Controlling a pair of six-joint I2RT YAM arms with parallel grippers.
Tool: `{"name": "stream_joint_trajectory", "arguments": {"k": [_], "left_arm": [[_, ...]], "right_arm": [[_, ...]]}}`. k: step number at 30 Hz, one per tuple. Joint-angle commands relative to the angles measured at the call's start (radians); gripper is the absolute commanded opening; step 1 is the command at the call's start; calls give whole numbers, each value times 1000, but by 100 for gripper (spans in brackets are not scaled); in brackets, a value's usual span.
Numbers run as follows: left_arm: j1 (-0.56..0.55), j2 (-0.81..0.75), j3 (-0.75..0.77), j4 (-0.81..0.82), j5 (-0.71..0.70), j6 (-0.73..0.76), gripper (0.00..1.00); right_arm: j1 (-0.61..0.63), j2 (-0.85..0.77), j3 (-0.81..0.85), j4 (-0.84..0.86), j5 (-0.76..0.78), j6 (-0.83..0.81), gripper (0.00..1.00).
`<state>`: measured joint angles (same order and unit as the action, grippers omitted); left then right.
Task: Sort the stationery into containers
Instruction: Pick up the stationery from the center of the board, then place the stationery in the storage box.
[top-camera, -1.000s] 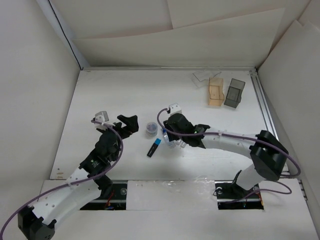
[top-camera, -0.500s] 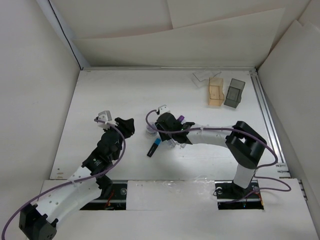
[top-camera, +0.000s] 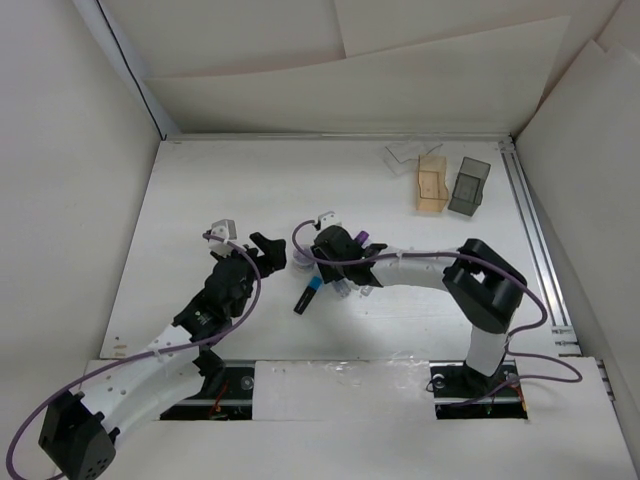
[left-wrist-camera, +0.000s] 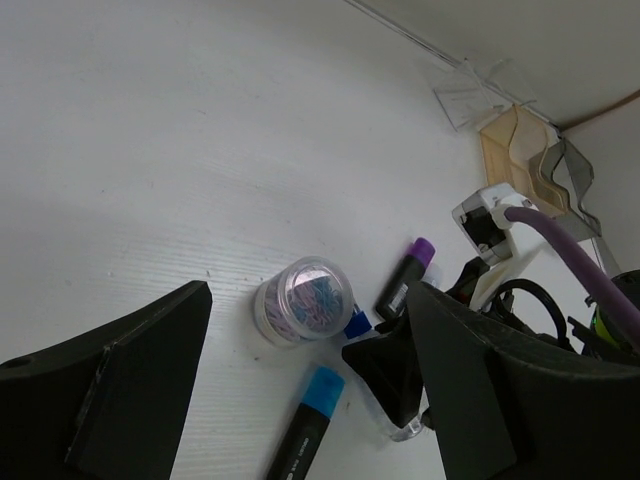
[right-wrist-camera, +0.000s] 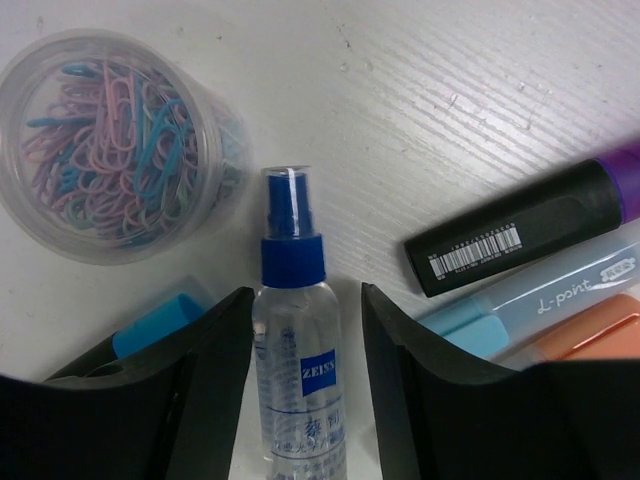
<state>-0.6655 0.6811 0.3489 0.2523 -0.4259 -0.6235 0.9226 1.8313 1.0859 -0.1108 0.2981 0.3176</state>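
My right gripper (right-wrist-camera: 305, 300) is open, its jaws either side of a small clear bottle (right-wrist-camera: 298, 350) with a blue cap lying on the table; a gap shows on the right side. In the top view the right gripper (top-camera: 325, 265) hides the bottle. Beside it lie a black marker with a purple end (right-wrist-camera: 520, 240), a clear marker with a light blue end (right-wrist-camera: 540, 295) and an orange one (right-wrist-camera: 590, 330). A black marker with a blue end (top-camera: 308, 293) lies to the left. My left gripper (top-camera: 272, 252) is open and empty, off to the left of that marker (left-wrist-camera: 305, 425).
A round clear jar of coloured paper clips (right-wrist-camera: 105, 150) stands just left of the bottle's cap, between the two grippers (left-wrist-camera: 305, 298). The amber box (top-camera: 432, 184), the dark grey box (top-camera: 468, 186) and the clear box (top-camera: 405, 157) stand at the far right, near a metal rail.
My right gripper has moved left over the bottle, close to the jar. My left gripper has moved right towards the jar.
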Motion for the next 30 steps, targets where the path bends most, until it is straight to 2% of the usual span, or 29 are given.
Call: {"name": "stream_joint_trajectory", "arguments": {"k": [1,6,7,10,11,13,18,23,30], "left_arm": [[3,3,22,36,16,-4,76],[3,-8,22,36,26,-4,76],[3,-8,22,36,26,-13,78],[3,-8,22,36,26,-13,78],[3,-8,22,36,26,-13,78],[3,-17,22,36,26,-13,78],[3,-26,13,45,35,-13,78],[3,3,4,80,85,-22,75],[3,51,13,102,154,-22,73]], "right_arm": [[-2,16,29,39,-8,20,51],[-11,5,39,39,-8,20,46],[-11,5,39,39,-8,20,39],[-31,14,39,48,-8,20,30],[-31,-3,39,57,-20,20,24],[-41,-38,5,75,-20,20,24],[-80,-257,-26,76,-20,9,24],[-237,-389,-11,76,-114,9,22],[-497,-317,156,103,-114,113,21]]}}
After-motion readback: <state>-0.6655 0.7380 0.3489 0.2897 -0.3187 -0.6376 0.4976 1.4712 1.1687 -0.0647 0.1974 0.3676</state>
